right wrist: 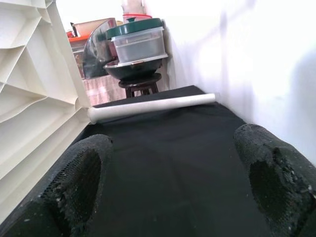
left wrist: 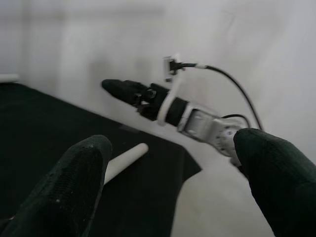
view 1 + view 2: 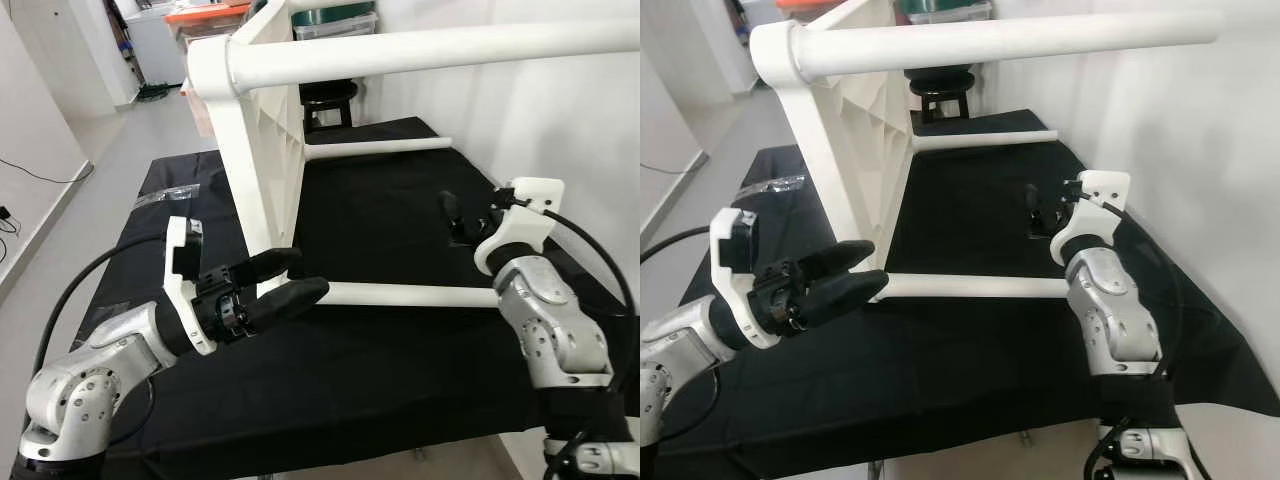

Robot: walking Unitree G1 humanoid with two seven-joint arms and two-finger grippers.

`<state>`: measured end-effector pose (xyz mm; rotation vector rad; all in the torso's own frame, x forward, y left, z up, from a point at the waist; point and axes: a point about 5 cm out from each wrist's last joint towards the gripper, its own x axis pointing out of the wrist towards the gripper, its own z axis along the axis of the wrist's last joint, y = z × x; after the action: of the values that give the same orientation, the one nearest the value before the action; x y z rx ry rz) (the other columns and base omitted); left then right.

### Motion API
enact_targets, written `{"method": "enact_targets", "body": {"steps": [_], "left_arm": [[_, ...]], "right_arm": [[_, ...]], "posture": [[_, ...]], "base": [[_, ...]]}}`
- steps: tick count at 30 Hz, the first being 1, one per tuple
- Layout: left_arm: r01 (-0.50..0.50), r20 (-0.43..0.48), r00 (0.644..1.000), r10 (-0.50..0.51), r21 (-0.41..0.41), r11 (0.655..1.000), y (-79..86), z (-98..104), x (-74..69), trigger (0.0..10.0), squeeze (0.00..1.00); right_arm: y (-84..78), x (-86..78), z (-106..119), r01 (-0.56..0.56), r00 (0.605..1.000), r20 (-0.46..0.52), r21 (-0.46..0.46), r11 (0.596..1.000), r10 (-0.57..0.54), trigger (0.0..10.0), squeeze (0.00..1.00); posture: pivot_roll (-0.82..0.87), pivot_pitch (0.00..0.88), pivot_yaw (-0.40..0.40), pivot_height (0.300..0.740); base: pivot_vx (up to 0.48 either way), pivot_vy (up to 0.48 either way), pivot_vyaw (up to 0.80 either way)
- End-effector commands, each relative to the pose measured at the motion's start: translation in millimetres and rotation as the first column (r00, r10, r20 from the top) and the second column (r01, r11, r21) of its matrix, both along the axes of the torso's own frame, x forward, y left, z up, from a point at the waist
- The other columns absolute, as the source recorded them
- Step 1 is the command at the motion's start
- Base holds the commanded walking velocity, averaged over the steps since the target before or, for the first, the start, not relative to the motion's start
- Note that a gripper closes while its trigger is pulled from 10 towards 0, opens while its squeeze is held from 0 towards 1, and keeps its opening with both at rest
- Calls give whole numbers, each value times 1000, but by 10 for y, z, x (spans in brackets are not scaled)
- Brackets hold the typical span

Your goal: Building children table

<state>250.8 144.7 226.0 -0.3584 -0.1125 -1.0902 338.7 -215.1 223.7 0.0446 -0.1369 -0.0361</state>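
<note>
standing on its edge on the black cloth point(image 3: 400, 370), the white table top point(image 3: 262, 150) sits around 11 o'clock in the left eye view, ribbed underside facing the right side, with three round white legs jutting toward 3 o'clock. the upper leg point(image 3: 440, 48) runs across the top of the frame, the far leg point(image 3: 378, 148) lies low at the back, and the near leg point(image 3: 410, 295) rests along the cloth at centre. the left gripper point(image 3: 285, 280) sits at 8 o'clock, its fingers apart, at the base of the near leg, one finger above and one at the leg's level; contact cannot be told. the right gripper point(image 3: 455, 215) hovers at 3 o'clock above the cloth, apart from the legs.

the right eye view gives the same layout, with a dark stool point(image 3: 940, 95) behind the table top at 12 o'clock.

the left wrist view is blurred: two black fingers point(image 2: 74, 187) spread, the tip of the near leg on the cloth between them, and the right arm point(image 2: 197, 121) beyond against a white wall point(image 2: 74, 44).

the right wrist view shows its fingers point(image 1: 79, 182) spread wide over bare cloth, the far leg ahead, the ribbed underside beside it, and lidded containers point(image 1: 136, 42) on the stool.
</note>
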Motion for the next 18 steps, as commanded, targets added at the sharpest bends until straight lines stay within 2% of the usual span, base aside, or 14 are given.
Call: {"method": "enact_targets", "body": {"steps": [1,4,5,6,7,14,15,18], "left_arm": [[-42,-25,999,43,26,999,-4,-93,26,10000,0],[-42,-25,999,43,26,999,-4,-93,26,10000,0],[-163,-15,986,165,81,983,-16,-165,157,10000,0],[-227,-1,974,228,105,968,-20,-184,234,10000,0],[-279,10,960,280,117,953,-31,-199,303,0,0],[-336,31,942,334,128,933,-81,-226,385,0,0],[-378,62,926,373,154,913,-171,-257,442,0,0],[-390,69,921,383,160,907,-262,-280,468,0,0]], "right_arm": [[7,23,31,-1,1000,14,-27,1000,2,10000,0],[7,23,31,-1,1000,14,-27,1000,2,10000,0],[-4,43,73,3,999,33,-71,997,0,10000,0],[-4,51,94,3,999,42,-93,996,1,10000,0],[-2,61,116,5,999,53,-114,993,1,10000,0],[18,73,129,3,998,64,-132,991,6,10000,0],[81,63,86,-13,998,59,-135,991,21,10000,0],[170,37,21,-39,998,45,-134,990,46,10000,0]], "posture": [[-77,0,45,740],[-77,0,45,740],[-78,0,42,740],[-78,0,42,740],[-78,0,41,740],[-83,0,42,740],[-87,0,43,740],[-90,0,43,740]], "base": [[0,0,0],[0,0,0],[0,0,0],[0,0,0],[0,0,0],[0,0,0],[0,0,0],[0,0,0]]}}
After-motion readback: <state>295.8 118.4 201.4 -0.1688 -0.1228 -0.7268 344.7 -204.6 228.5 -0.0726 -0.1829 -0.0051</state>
